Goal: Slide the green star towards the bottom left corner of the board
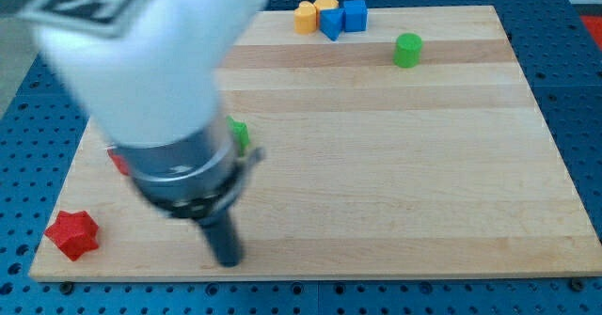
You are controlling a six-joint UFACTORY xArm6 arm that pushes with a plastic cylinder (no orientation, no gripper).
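Note:
A green block [239, 133] shows only as a small edge beside the arm at the view's left-centre; its shape is hidden, so I cannot tell that it is the star. My tip [229, 260] is at the view's bottom, below that green piece and apart from it. The white and dark arm body [169, 99] covers much of the board's left side. A red star [73, 233] lies near the board's bottom left corner, left of my tip.
A green cylinder [407, 50] stands at the view's upper right. Two yellow blocks [306, 17] and two blue blocks [354, 15] cluster at the top edge. A red block [118, 161] peeks out left of the arm. The wooden board [404, 193] ends at a blue perforated table.

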